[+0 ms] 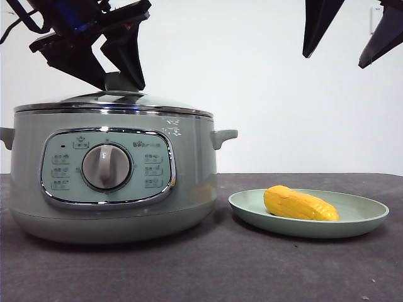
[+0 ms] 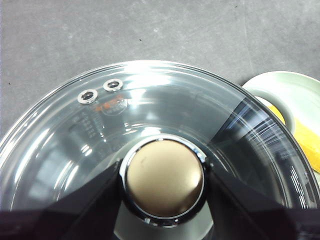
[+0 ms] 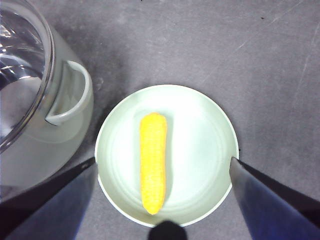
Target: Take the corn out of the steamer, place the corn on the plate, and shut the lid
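Observation:
The corn (image 1: 299,204) lies on its side in the pale green plate (image 1: 371,217), to the right of the steamer (image 1: 189,189). The glass lid (image 1: 157,100) sits on the steamer's chrome rim. My left gripper (image 1: 123,85) stands over the lid with its jaws half open around the lid's knob (image 2: 165,177), one jaw on each side. My right gripper (image 1: 334,61) hangs open and empty high above the plate. In the right wrist view the corn (image 3: 153,162) lies along the middle of the plate (image 3: 210,140), with my open jaws right at the plate's rim on either side.
The dark grey table top (image 1: 252,270) stretches in front of the steamer and plate. The steamer's side handle (image 3: 70,100) reaches toward the plate and stops just short of its rim. A white wall stands behind.

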`<state>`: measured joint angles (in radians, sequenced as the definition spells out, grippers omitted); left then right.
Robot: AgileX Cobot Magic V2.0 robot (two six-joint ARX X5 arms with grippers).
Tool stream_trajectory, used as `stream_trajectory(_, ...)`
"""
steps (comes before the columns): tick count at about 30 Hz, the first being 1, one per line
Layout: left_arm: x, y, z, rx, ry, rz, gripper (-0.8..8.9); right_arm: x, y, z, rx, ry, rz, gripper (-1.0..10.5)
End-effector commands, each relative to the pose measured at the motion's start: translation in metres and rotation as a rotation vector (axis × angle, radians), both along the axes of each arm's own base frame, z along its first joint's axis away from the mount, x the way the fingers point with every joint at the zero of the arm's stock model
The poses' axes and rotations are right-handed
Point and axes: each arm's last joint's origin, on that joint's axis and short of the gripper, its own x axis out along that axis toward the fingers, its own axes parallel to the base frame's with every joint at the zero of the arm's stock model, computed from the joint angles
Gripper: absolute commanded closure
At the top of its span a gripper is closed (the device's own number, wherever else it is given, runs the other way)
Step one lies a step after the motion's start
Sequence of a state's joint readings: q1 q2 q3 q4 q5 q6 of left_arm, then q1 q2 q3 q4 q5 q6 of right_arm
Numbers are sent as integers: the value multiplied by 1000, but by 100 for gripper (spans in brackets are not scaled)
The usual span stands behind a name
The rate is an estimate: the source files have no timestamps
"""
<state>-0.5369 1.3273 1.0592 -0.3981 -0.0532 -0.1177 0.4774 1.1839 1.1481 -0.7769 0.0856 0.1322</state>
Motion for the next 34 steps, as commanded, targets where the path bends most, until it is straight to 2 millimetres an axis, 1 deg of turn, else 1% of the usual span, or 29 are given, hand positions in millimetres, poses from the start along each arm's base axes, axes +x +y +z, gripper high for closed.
stream_trajectory(1,0,1,-1,11,-9,1,366,0,0,0,7,0,-5,507)
stream_trajectory(4,-2,2,5,3,-44,14,366,0,0,0,7,0,-5,507)
stream_trajectory(7,-8,7,15,-17,-76,15,372,0,0,0,2,-1,1,510)
stream_trajectory(10,-22,14,30,-41,-116,13,374,0,0,0,-8,-5,13,510)
stream_trajectory(13,-42,26,45,-53,-135,13,378,-2,-1,0,-21,1,29,530)
stream_trajectory(15,-57,35,52,-50,-134,12,389,-6,-2,-2,-32,19,36,626)
stream_trajectory(16,-64,39,54,-44,-126,11,427,-9,-3,-4,-33,21,38,690)
stream_trajectory(18,-76,46,55,-27,-109,7,545,-15,-5,-11,-29,13,44,828)
stream_trajectory(19,-80,48,55,-18,-107,3,612,-19,-6,-14,-22,0,45,877)
stream_trajectory(21,-88,53,50,-11,-106,-2,805,-27,-8,-24,2,-47,53,951)
stream_trajectory(22,-92,55,46,-11,-106,-2,830,-31,-9,-29,15,-70,57,955)
stream_trajectory(25,-104,60,29,-13,-115,6,822,-47,-14,-45,78,-151,50,955)
stream_trajectory(30,-129,72,-5,-13,-184,63,822,-70,-24,-73,179,-287,44,955)
stream_trajectory(33,-141,81,-24,-11,-234,99,822,-77,-30,-86,169,-335,2,954)
stream_trajectory(34,-145,84,-29,-16,-242,101,822,-77,-32,-86,151,-337,-27,946)
